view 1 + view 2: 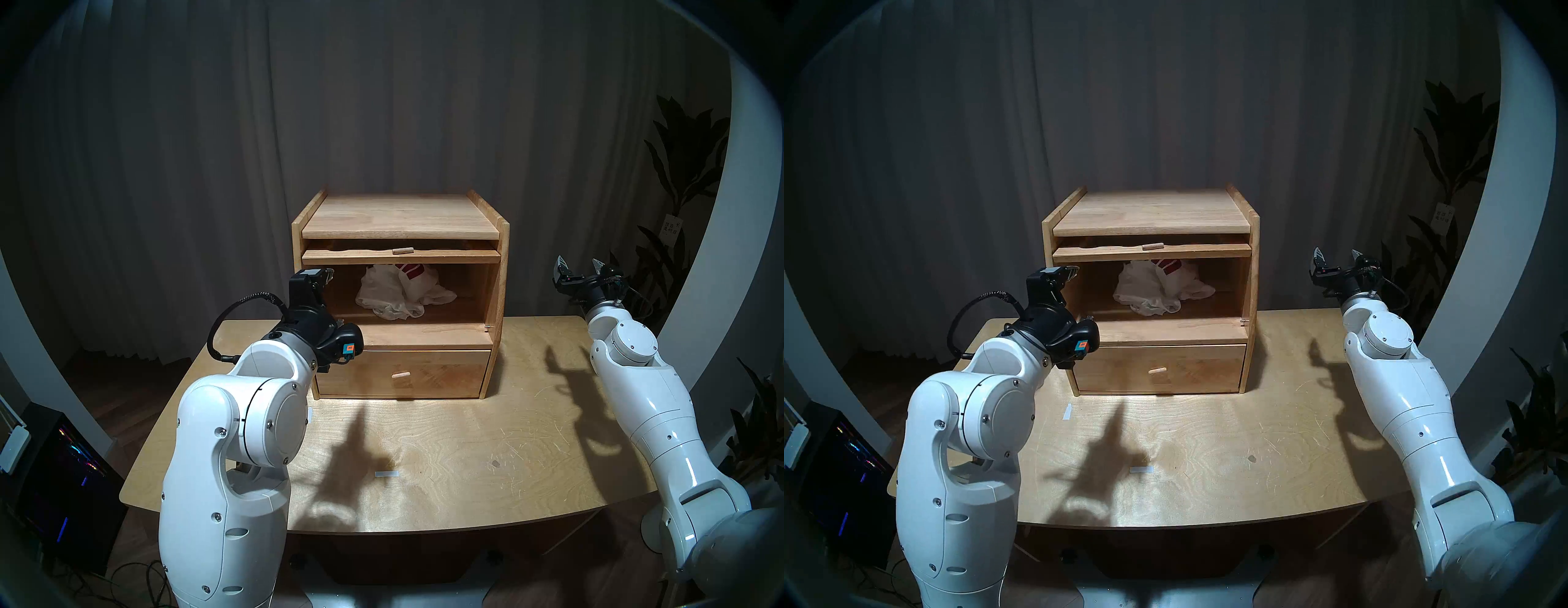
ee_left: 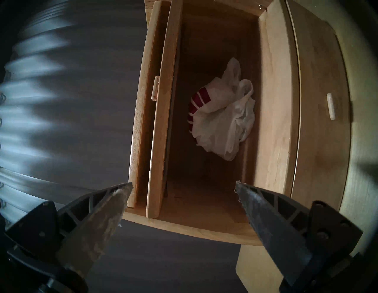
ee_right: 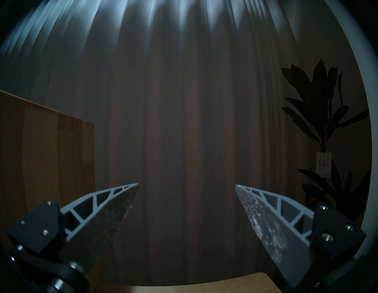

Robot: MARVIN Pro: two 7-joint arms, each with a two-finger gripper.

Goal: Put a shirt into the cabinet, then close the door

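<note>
The light-brown wooden cabinet [image 1: 401,214] stands at the back middle of the table. The white shirt [image 1: 403,293] with red letters lies crumpled inside its upper compartment; it also shows in the left wrist view [image 2: 223,122]. The door [image 1: 401,256] is raised flat under the cabinet top, with only its front edge and peg handle [image 1: 402,250] showing. My left gripper [image 1: 333,297] is open and empty at the left front corner of the opening, one finger above the other. My right gripper [image 1: 579,267] is open and empty, raised to the right of the cabinet.
The lower drawer [image 1: 403,375] with its peg is shut. A small white tape strip [image 1: 387,474] lies on the wooden table [image 1: 488,446]. A dark curtain hangs behind. A potted plant [image 1: 679,170] stands at the right, and a computer case [image 1: 55,467] sits at the lower left.
</note>
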